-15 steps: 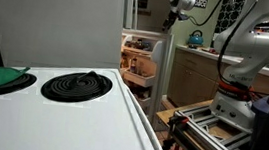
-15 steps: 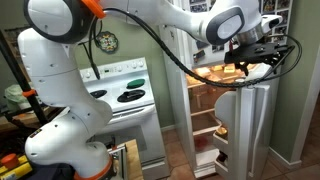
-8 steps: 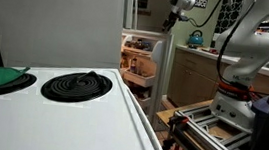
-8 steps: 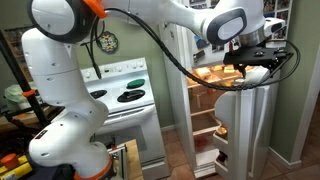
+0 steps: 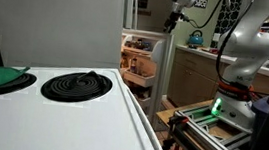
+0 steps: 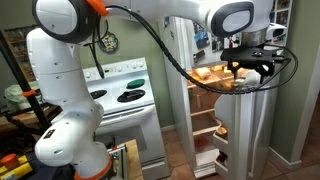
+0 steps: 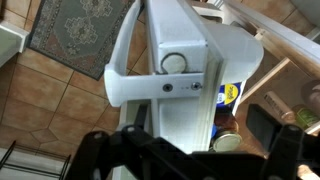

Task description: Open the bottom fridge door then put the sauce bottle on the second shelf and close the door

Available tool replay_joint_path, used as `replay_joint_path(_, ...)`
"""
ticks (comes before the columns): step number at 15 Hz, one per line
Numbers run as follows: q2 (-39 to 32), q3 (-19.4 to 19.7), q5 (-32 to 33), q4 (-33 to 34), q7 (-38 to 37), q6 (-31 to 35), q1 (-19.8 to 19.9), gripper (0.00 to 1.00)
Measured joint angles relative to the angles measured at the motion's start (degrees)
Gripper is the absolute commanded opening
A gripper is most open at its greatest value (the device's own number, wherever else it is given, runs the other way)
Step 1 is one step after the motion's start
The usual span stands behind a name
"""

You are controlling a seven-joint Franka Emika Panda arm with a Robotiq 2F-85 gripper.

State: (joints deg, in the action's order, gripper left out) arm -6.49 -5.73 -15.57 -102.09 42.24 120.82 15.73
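In an exterior view the arm point(image 6: 60, 95) fills the left of the frame, with a patterned plate point(image 6: 107, 42) and a stove point(image 6: 125, 95) behind it at centre-left. Right of centre the lit fridge point(image 6: 205, 105) shows its shelves, and at the right edge the bottom door point(image 6: 255, 135) stands open. The gripper point(image 6: 251, 69) hangs in the upper right, just above the door's top edge. In an exterior view taken across the stove top, a burner point(image 5: 76, 84) lies at lower left, the door's inner racks point(image 5: 138, 63), stocked with small containers, sit at centre, and the arm rises at the right. In the wrist view a rug point(image 7: 85, 28) lies at upper left, the handle point(image 7: 120, 65) runs down left of centre, the door's top end occupies the centre, and rack contents show at the right, among them a jar point(image 7: 228, 95) with a yellow-and-blue label. The dark fingers point(image 7: 100, 155) stand at lower left and lower right, spread wide with nothing held between them. The sauce bottle cannot be told apart from the other containers in any view.
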Motion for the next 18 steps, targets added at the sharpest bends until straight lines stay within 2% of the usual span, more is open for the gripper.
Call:
replay_joint_path(8,-4.0,3.2,-4.9,3.8,1.6,-6.0,-2.9,1.00)
replay_joint_path(18,-6.4,3.3,-18.3,10.3,8.0,-31.4,-4.3,1.00)
